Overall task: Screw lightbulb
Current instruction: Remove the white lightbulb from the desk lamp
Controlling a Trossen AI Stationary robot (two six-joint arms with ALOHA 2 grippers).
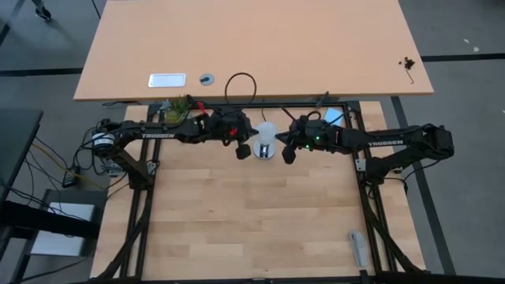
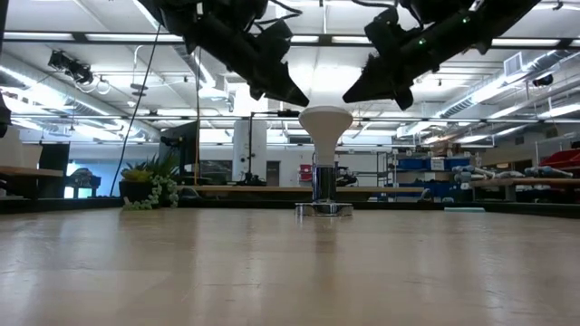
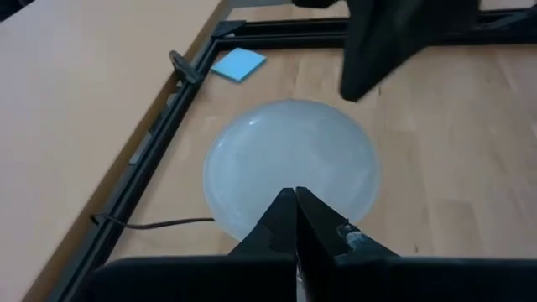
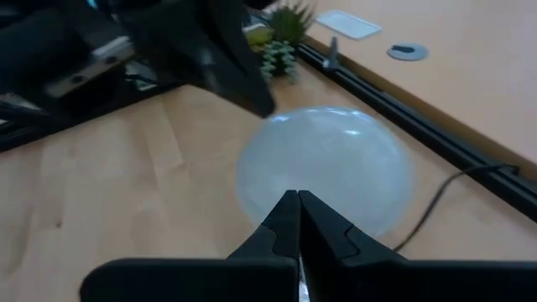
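Lightbulb (image 2: pixel 325 122) stands in its socket (image 2: pixel 323 209) mid-frame, both grippers, left (image 2: pixel 292 95) and right (image 2: pixel 355 93), clenched empty just above it. Pinched tips can't grab; one bump probably tips it.

A workshop hall: ceiling strip lights (image 2: pixel 109 38), stocked shelving (image 2: pixel 426 172), long workbenches (image 2: pixel 272 189).

White bulb (image 1: pixel 267 132) on a silvery socket (image 2: pixel 323 209). Both grippers, left (image 1: pixel 244 150) and right (image 1: pixel 289 153), are black. Pale wood table (image 1: pixel 237 229); far desk (image 1: pixel 252 39) tan. Blue note (image 3: pixel 238 64), green plant (image 1: pixel 177 108).
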